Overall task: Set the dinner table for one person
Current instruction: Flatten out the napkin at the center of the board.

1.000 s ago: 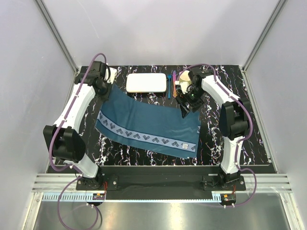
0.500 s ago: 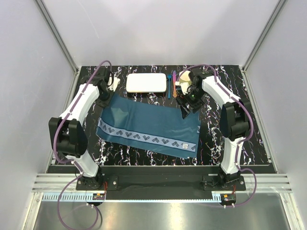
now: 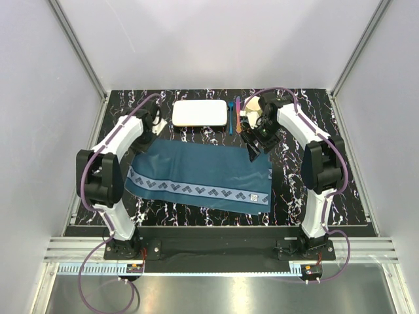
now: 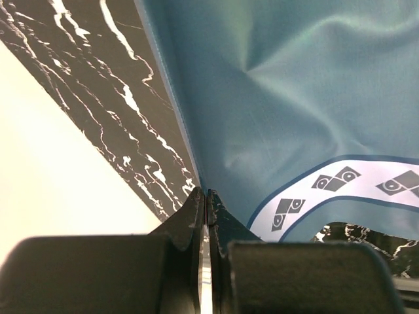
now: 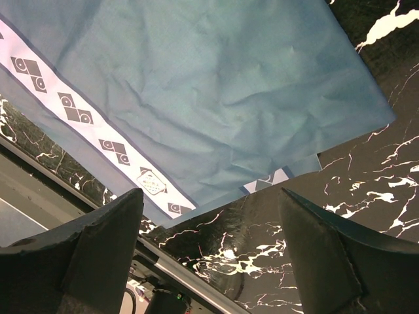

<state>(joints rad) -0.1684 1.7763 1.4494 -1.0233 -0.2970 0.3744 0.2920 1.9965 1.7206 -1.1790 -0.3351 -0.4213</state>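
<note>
— Left gripper in close-up, operator: your two black fingers are clenched together on the blue-hemmed edge of the teal placemat. The cloth creases in soft folds beyond the pinch, and its white band of black diamonds curls past on the right.

— And from overhead?

— From overhead you see that pinch on the left edge of the cloth. The mat lies spread across the middle of the dinner table, the black, white-veined top in front of both arm bases. The patterned band runs along the cloth's near edge.

— Where is your other arm?

— Your right gripper is released, its fingers splayed wide near the far right corner of the cloth. You cannot tell from either view whether the tips touch it. Its wrist camera shows you the cloth's right edge and the near right corner, where a small label sits in the band.

— What else is on the table?

— Beyond the mat, near the far edge, a white rectangular plate lies flat, apart from the cloth. Just to its right lie a blue utensil and a pink utensil, too small for you to tell their kind.
</note>
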